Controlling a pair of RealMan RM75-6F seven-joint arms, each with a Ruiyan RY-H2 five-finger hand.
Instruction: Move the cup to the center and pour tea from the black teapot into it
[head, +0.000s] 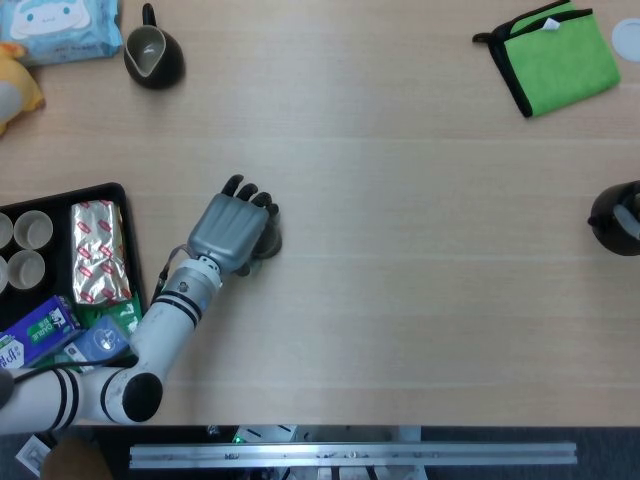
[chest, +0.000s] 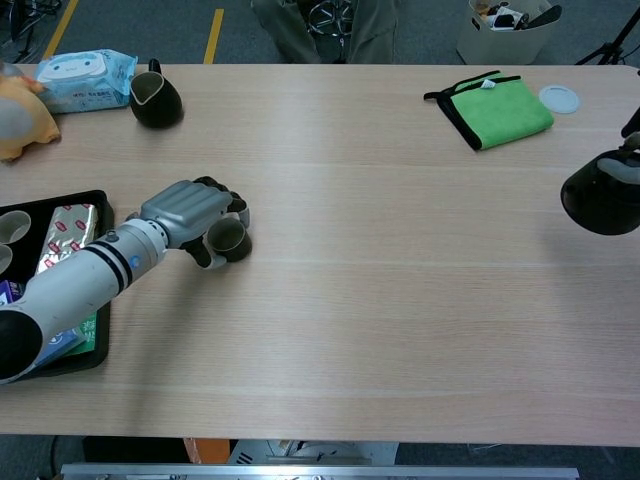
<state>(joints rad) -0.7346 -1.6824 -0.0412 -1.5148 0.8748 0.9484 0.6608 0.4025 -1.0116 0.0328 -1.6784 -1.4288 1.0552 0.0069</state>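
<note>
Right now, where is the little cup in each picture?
Head view: the cup is left of the middle, mostly hidden under the left hand.
Chest view: the cup is left of the middle, gripped by the same hand.
Shared landmark: the green cloth, upper right.

The head view looks straight down on the table (head: 420, 330); the chest view faces across it from its near edge, lower and slanted. Both share the whole tabletop.
</note>
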